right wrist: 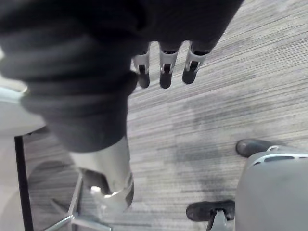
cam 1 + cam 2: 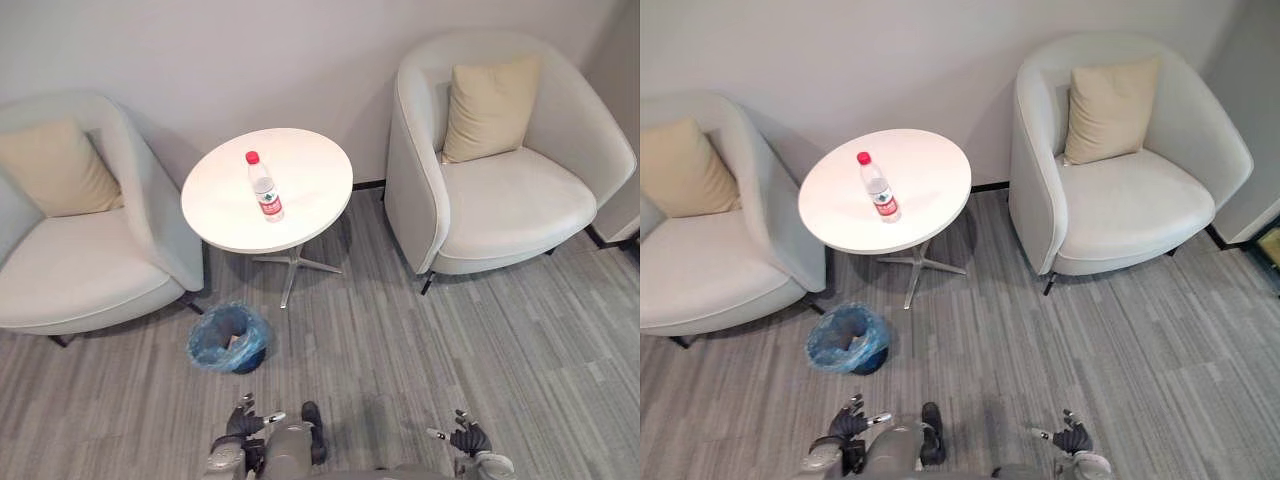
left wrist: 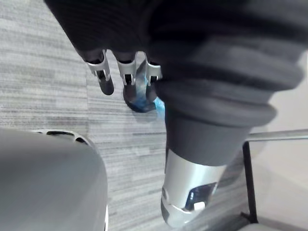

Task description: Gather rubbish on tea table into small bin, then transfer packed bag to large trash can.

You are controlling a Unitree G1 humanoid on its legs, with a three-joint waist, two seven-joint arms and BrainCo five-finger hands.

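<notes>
One thing to clear: a plastic bottle (image 2: 265, 190) with a red cap, near the middle of the round white worktop (image 2: 312, 172); I cannot tell whether it stands or lies.
Small bin (image 2: 228, 338): lined with a blue bag, on the floor just beside the worktop's foot and near the left armchair (image 2: 80, 262); something pale shows inside.
Left hand (image 2: 245, 418): low, well apart from the worktop, fingers (image 3: 104, 79) straight and relaxed, holding nothing.
Right hand (image 2: 465, 436): equally low and well apart from the bottle, fingers (image 1: 164, 72) loose, empty.
Stage: early, by my reading; the bottle is untouched and the bag is not yet gathered up.
Risk at the reach: both hands start far off, so the robot probably has to step closer. A misjudged approach could bump the worktop and upset the bottle.
Risk at the grasp: the bottle is smooth and round. A glancing touch could send it rolling over the edge, perhaps under an armchair.
Risk at the drop: the bin's mouth is narrow and its bag slack. A release off-centre could miss it or tip the bin.
</notes>
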